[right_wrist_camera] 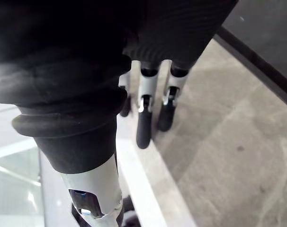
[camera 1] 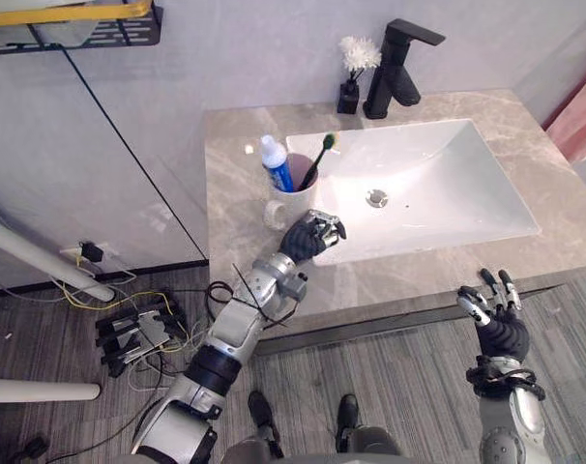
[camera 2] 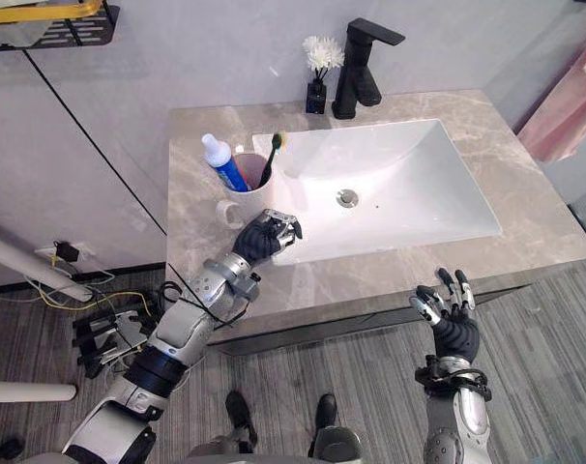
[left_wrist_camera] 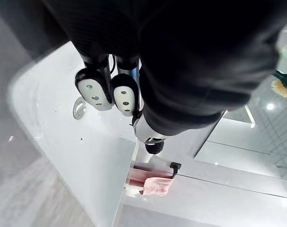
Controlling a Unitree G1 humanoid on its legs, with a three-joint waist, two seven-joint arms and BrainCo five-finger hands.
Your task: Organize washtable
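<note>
So, marbled grey bench (camera 1: 245, 184), glossy white rectangular sink (camera 1: 448, 184), toothbrush (camera 1: 322, 155) and toothpaste tube (camera 1: 277, 162) half hidden in mug (camera 1: 291, 205), left hand (camera 1: 310, 239) fingers (camera 1: 328, 228) curled, nothing held, right hand (camera 1: 501, 331) fingers (camera 1: 506, 283) splayed, empty

A grey marble counter (camera 1: 564, 232) is carrying a white sink (camera 1: 457, 198) sunk into its middle. At the sink's 9 o'clock a white cup (camera 1: 291, 205) is standing upright on the marble, just beside the rim, holding a toothpaste (camera 1: 277, 162) and a toothbrush (camera 1: 319, 159). At 12 o'clock a black faucet (camera 1: 395, 72) is rising from the back edge, with a small black vase (camera 1: 348, 97) standing just beside it toward 11 o'clock.
</note>
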